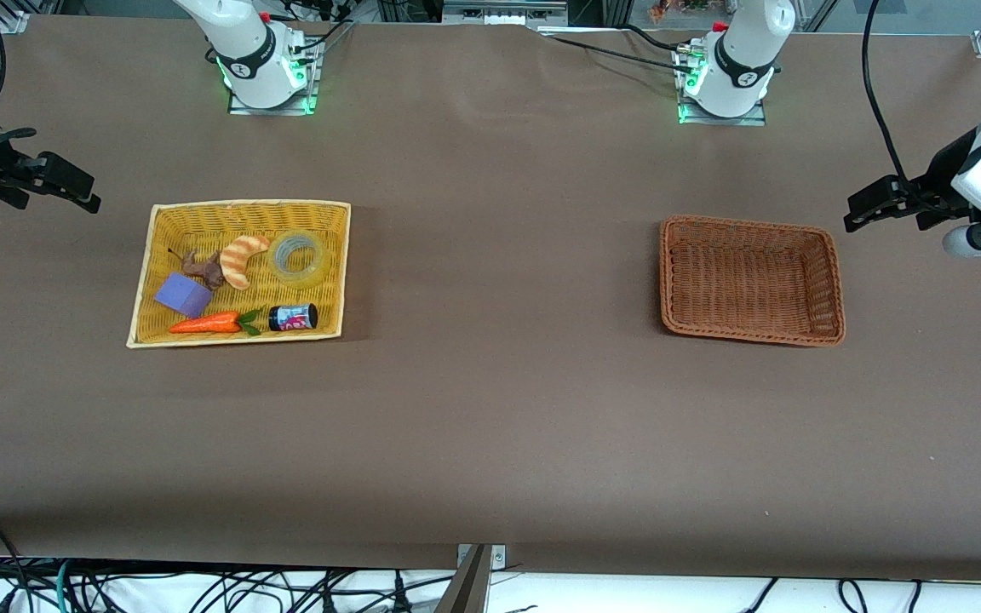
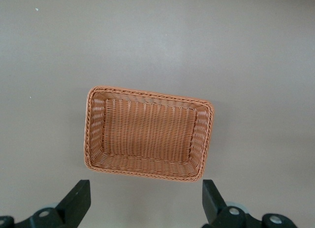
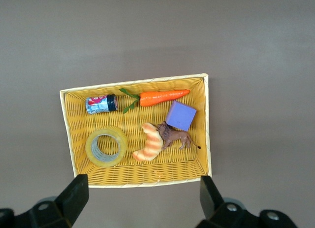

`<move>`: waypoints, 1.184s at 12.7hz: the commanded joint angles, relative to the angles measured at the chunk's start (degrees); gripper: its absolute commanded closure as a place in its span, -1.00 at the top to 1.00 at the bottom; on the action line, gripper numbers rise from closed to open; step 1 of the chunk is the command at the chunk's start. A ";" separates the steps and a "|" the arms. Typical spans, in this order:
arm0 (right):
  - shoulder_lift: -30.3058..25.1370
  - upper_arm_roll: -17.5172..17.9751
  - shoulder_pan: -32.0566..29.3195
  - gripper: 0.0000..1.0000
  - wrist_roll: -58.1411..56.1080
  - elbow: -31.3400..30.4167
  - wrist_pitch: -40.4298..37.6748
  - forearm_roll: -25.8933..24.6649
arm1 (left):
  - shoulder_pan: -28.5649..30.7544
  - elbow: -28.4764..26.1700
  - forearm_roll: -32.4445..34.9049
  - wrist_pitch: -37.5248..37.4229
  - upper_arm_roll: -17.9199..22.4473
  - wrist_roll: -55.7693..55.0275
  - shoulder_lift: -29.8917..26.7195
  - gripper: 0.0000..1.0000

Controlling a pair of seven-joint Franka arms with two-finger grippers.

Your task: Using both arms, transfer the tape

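Nothing is moving yet: lying at center-left, the tape (image 1: 299, 256) is sitting in the yellow basket (image 1: 333, 281) while I'm hovering my left gripper (image 2: 146, 201) and right gripper (image 3: 142, 201) spread wide, brown basket (image 1: 831, 281) waiting.

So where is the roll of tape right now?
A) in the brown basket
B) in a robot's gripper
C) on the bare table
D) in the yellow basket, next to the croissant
D: the tape lies flat in the yellow basket beside the croissant, while the brown basket holds nothing and both the left gripper and the right gripper are open and hold nothing.
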 commanded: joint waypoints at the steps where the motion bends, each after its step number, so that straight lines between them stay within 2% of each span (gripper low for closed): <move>1: 0.45 0.30 -0.81 1.00 -0.30 1.17 -1.34 0.45 | -0.02 0.11 -1.19 -0.23 0.00 -0.16 0.17 1.00; 6: 0.81 0.39 -0.81 1.00 -0.73 1.17 -7.32 1.24 | -0.29 0.03 -1.10 -0.14 -0.09 -0.16 0.17 1.00; 9: 1.07 0.39 -0.81 1.00 -0.73 1.35 -7.24 -1.20 | -0.55 0.03 -1.10 -0.14 -0.09 -0.25 0.17 1.00; 15: 1.86 0.48 -0.46 1.00 -0.91 1.08 -8.20 -1.30 | -0.73 0.03 -1.10 -0.14 -0.18 -0.16 0.26 1.00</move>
